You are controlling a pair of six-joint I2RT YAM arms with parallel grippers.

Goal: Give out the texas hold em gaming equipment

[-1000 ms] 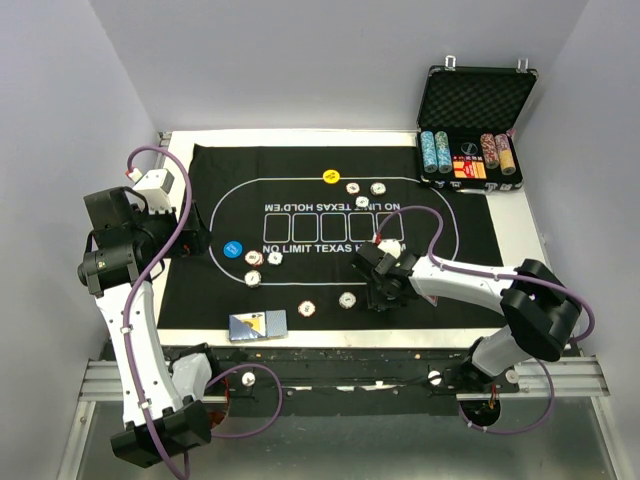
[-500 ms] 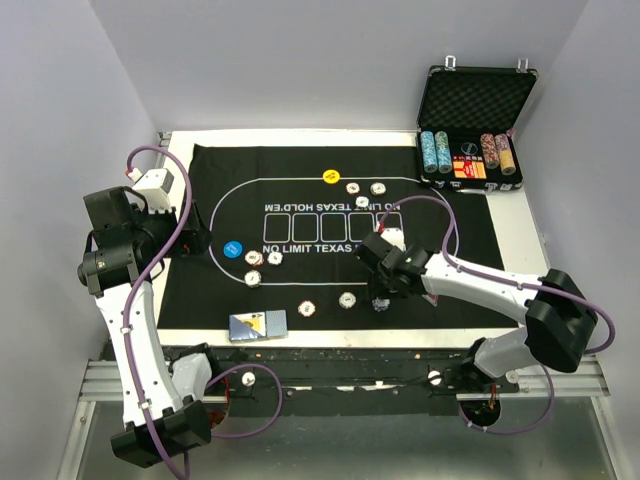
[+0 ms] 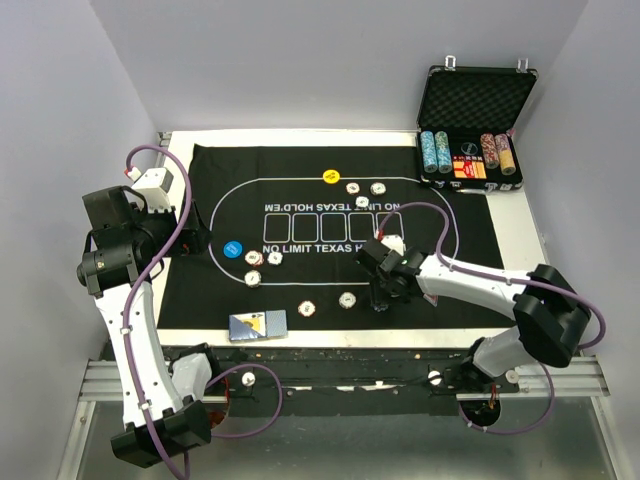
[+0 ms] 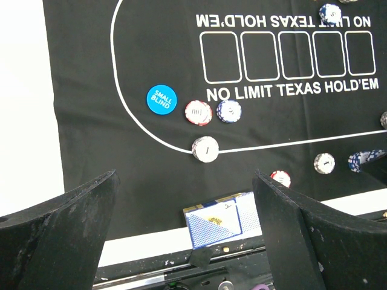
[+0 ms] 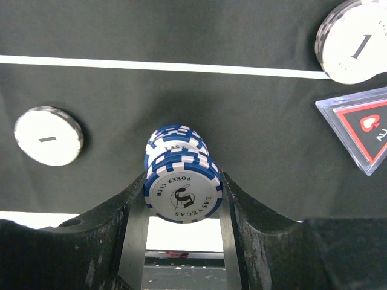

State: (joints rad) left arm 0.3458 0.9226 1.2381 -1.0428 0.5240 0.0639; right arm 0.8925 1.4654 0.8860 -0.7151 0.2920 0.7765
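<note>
My right gripper is shut on a short stack of blue-and-white poker chips, its top chip reading "Las Vegas Poker Club". It points down over the near right part of the black felt mat. In the top view the right gripper is right of a white chip and a red chip. The dark red triangular marker lies close by. My left gripper hangs open and empty, high over the mat's left side. Below it are the blue-backed cards and the blue button.
The open metal case at the back right holds rows of chips. A yellow button and three chips lie at the far side of the mat. Three more chips sit near the blue button. The cards overhang the mat's near edge.
The right arm's elbow swung outward and came partly back, while its gripper stayed over the same spot with the chips. The left arm has not moved.
</note>
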